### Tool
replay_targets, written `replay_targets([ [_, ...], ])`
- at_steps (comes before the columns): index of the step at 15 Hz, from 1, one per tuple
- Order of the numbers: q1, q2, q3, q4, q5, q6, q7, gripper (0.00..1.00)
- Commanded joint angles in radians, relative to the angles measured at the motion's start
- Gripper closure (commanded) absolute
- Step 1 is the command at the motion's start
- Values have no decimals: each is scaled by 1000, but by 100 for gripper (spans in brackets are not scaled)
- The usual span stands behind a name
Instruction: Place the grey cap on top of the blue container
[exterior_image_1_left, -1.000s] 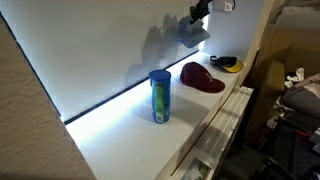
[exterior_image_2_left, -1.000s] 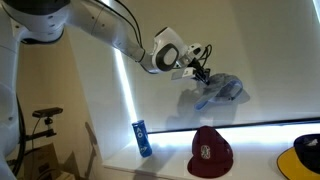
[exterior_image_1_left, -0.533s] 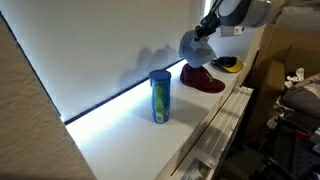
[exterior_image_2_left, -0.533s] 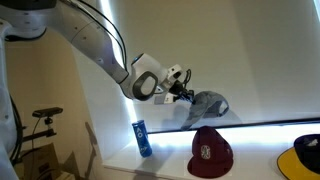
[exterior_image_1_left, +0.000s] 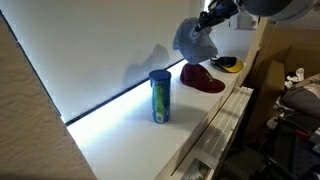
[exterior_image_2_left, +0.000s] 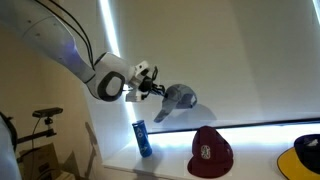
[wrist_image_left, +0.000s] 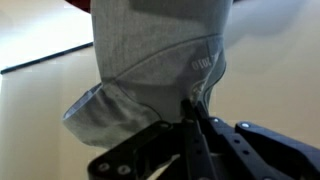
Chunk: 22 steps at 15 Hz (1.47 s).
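Observation:
My gripper is shut on the grey cap, which hangs in the air; it also shows in an exterior view. In the wrist view the grey cap fills the upper middle of the frame, pinched between the closed fingers. The blue container stands upright on the white ledge, with a green-yellow label; it also shows in an exterior view. The cap hangs above and to one side of the container, apart from it.
A dark red cap lies on the ledge beyond the container, also in an exterior view. A yellow and black cap lies further along. The white wall runs close behind. The ledge's front edge drops off.
The gripper has carried the grey cap along the wall towards the blue container. The container and the other caps have not moved.

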Motion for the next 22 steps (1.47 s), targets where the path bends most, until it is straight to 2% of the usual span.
replay_targets([
  [1, 8, -258, 105, -124, 31, -4, 59, 99],
  [4, 81, -435, 160, -223, 26, -13, 148, 99],
  [5, 110, -335, 186, -101, 107, -15, 83, 99],
  [7, 204, -372, 208, -110, 178, -25, 80, 99],
  [9, 267, -364, 253, -99, 283, -25, 46, 99],
  [12, 420, -315, 244, -98, 440, -30, -53, 99],
  [14, 483, -296, 172, -100, 496, -67, -84, 99],
  [16, 506, -248, 113, -102, 535, -10, -77, 99],
  [17, 532, -223, 61, -103, 544, 45, -52, 99],
  [18, 445, -268, 85, -103, 524, -23, -35, 99],
  [21, 411, -241, 11, -102, 451, -18, 33, 99],
  [22, 445, -229, -47, -99, 415, -20, 49, 99],
])
